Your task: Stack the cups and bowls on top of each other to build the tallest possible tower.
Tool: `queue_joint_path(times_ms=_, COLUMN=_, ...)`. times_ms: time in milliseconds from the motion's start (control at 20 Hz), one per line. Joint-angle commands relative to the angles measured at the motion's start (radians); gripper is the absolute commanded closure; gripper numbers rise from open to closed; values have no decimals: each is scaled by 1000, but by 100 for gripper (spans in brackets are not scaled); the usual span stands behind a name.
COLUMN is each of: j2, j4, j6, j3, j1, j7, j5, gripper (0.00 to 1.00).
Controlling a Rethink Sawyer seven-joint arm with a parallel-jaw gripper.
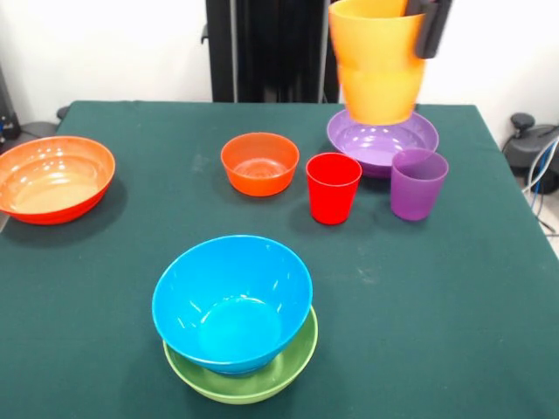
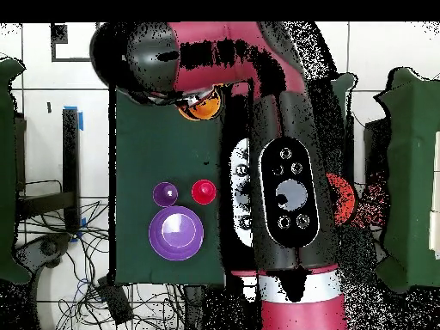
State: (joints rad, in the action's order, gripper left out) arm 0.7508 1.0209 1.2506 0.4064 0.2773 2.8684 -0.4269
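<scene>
My gripper (image 1: 425,30) is shut on the rim of the orange cup (image 1: 376,61) and holds it high in the air at the top right of the front view. One dark finger (image 1: 433,26) shows on the cup's right side. In the overhead view the orange cup (image 2: 199,107) peeks out under the arm's head. The light blue bowl (image 1: 231,301) sits nested in the lime green bowl (image 1: 249,377) at the near edge. The red cup (image 1: 333,188) and the purple cup (image 1: 418,183) stand upright in front of the wide purple bowl (image 1: 383,140). The dark blue bowl is hidden.
A small orange bowl (image 1: 259,163) sits mid-table. A wide orange-red bowl (image 1: 54,179) lies at the left edge. In the overhead view the arm (image 2: 288,189) covers much of the green table (image 2: 146,146); the purple bowl (image 2: 176,234), purple cup (image 2: 165,193) and red cup (image 2: 204,191) show.
</scene>
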Motion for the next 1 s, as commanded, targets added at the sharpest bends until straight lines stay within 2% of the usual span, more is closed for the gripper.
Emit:
queue_joint_path(times_ms=50, j2=-41, j4=57, j6=-37, j3=32, j1=36, j7=-334, j5=-50, gripper=100)
queue_joint_path(times_ms=600, j2=-61, j4=-1, j6=-5, j3=39, j1=68, j7=-415, j5=-50, gripper=100)
queue_joint_path(times_ms=1000, j2=-88, j4=-41, j6=-2, j3=34, j1=71, j7=-425, j5=-56, gripper=100)
